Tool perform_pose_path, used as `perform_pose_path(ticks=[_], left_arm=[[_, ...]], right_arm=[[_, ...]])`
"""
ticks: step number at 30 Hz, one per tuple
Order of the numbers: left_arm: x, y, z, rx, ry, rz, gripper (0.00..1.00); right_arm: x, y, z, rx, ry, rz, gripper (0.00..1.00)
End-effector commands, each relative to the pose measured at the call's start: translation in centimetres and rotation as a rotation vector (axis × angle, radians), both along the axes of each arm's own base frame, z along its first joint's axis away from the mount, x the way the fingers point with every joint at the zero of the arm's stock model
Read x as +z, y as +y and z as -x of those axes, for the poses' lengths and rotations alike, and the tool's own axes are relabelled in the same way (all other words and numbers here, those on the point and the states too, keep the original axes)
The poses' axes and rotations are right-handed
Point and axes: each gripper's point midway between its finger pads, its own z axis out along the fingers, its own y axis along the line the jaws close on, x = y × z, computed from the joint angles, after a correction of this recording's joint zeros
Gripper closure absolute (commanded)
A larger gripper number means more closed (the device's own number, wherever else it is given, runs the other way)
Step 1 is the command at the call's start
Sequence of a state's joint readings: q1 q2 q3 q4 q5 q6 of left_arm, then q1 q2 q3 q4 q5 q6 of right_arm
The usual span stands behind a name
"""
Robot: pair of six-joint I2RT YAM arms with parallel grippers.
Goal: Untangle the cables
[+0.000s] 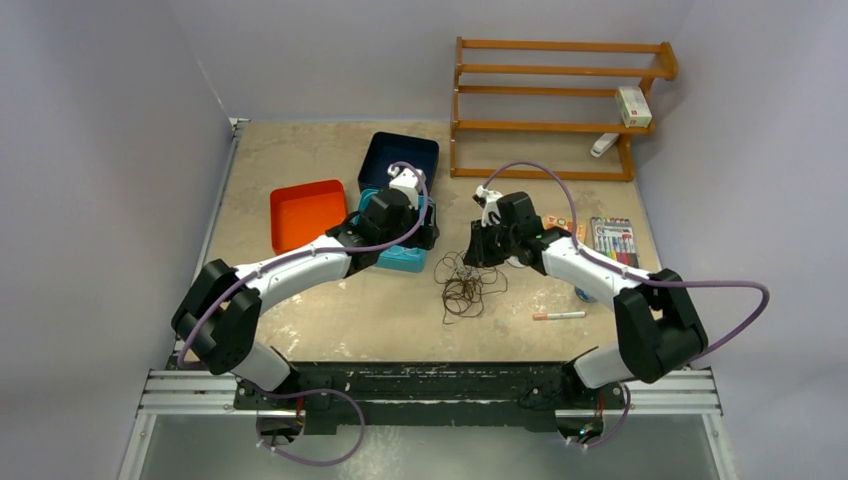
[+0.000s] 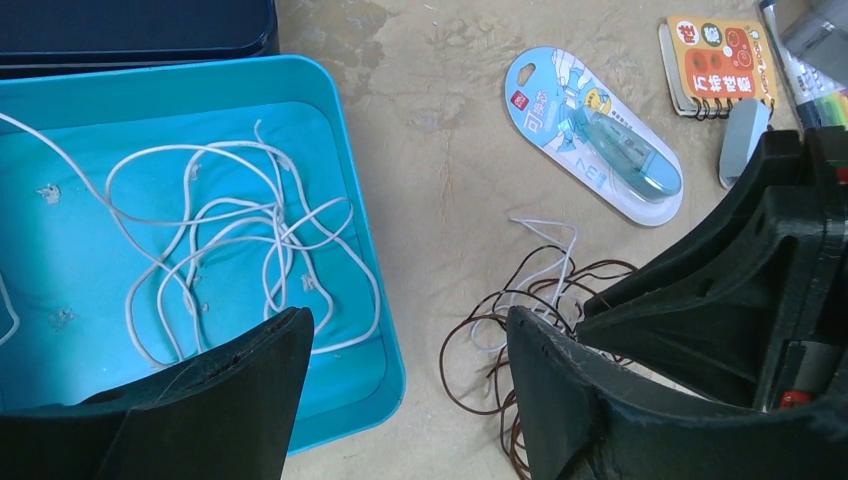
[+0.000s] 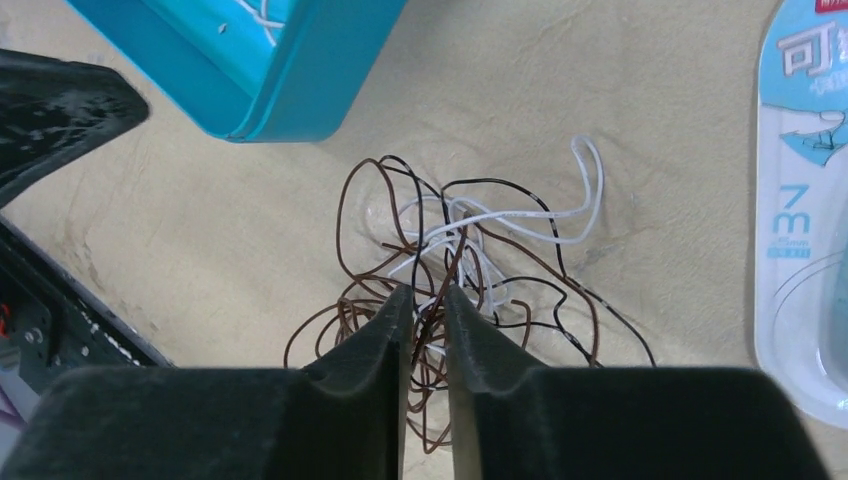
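right claw [image 3: 427, 300] pinches cables [image 3: 462, 255]; left claw [image 2: 408, 320] spread; teal tray [image 2: 368, 262] holds white cable [image 2: 268, 212].

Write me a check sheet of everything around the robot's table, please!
Surface: beige table, blotchy.
Job's things: brown, black and white tangle on the table; white wire loose in teal tray.
Clutter: orange tray, navy tray, pen, markers, tape pack, notebook.
Grippers: left gripper jaws open above teal tray's edge, empty; right gripper jaws nearly shut around tangle strands, grip unclear.
Cables: purple hoses loop along both arms.
Surroundings: wooden rack holding a box at the back; grey walls.
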State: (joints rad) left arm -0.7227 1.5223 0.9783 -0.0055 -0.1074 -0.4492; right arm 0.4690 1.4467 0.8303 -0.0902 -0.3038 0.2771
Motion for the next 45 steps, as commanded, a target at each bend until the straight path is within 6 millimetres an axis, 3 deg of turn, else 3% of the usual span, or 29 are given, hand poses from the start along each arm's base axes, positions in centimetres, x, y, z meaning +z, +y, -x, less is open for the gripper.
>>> perform_pose_path(ticks=[1, 7, 14, 23, 31, 45], left_arm=[[3.0, -1.5, -1.3, -0.02, -0.09, 0.062, 0.3], [4.0, -2.7, -2.0, -0.039, -0.109, 0.094, 0.3], [3.5, -5.4, -2.3, -0.133, -0.079, 0.123, 0.3], [0.8, -8.6, -0.4, -0.296, -0.004, 0.117, 0.3], [-0.3, -10.1, 1.9, -0.412, 0.006, 0.085, 0.38], [-2.7, -11.6, 1.5, -0.456, 0.02, 0.001, 0.55]], right_arm=[[-0.4, -0.9, -0.7, -0.055, -0.025, 0.03, 0.86], [-2.3, -2.2, 0.9, -0.123, 0.038, 0.057, 1.0], [-4.1, -2.1, 1.7, -0.159, 0.067, 0.019, 1.0], [-2.9, -2.2, 1.2, -0.268, 0.011, -0.076, 1.0], [-1.9, -2.4, 0.9, -0.311, -0.028, -0.113, 1.0], [-2.7, -2.2, 1.4, -0.3, -0.005, -0.116, 1.0]])
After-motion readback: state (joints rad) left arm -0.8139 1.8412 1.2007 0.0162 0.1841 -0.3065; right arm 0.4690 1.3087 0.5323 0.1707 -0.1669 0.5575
